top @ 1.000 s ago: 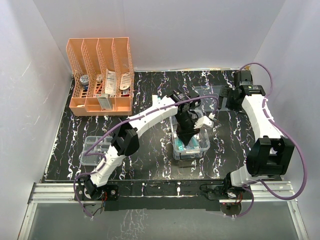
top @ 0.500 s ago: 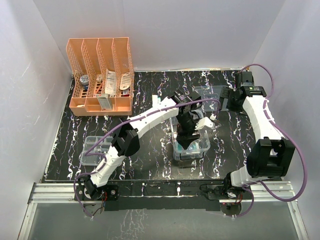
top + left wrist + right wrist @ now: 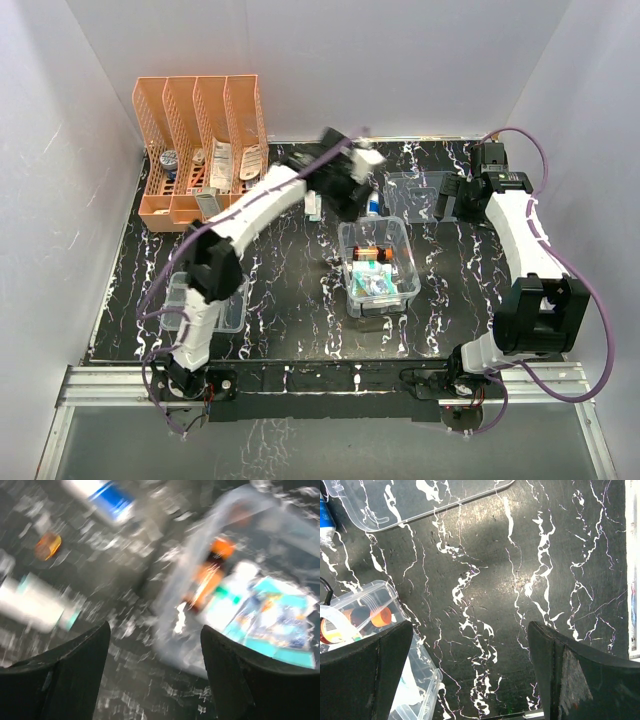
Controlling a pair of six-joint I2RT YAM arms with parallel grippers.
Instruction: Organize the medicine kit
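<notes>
The left arm has swung out of the medicine kit [image 3: 344, 262] and away to the far edge of the counter, its image smeared by speed. The left gripper [image 3: 154, 630] now hangs over loose stock beside the box, fingers spread apart and holding nothing.

The kit sits open near the middle of the counter, a little toward the right edge, with an orange-capped bottle and teal packets inside. Its lid [image 3: 415, 188] lies flat toward the far right corner. The right gripper [image 3: 470, 630] hovers just beside that lid, fingers wide apart and empty.

Between the kit and the far edge lie a blue-banded tube [image 3: 112, 495], a white bottle [image 3: 35, 607] and a small amber piece [image 3: 47, 546]. The orange file rack [image 3: 200, 150] stands at the far left corner and a divided tray [image 3: 200, 300] toward the near left corner.

The hazards look plain. A fast approach with spread fingers could knock the tube or bottle into a roll toward the far edge, or clip the kit's clear wall and shove the box. The two arms are near each other at the far side, so a reach by either could bring them into contact. Blur in the left wrist view makes any aim uncertain.
</notes>
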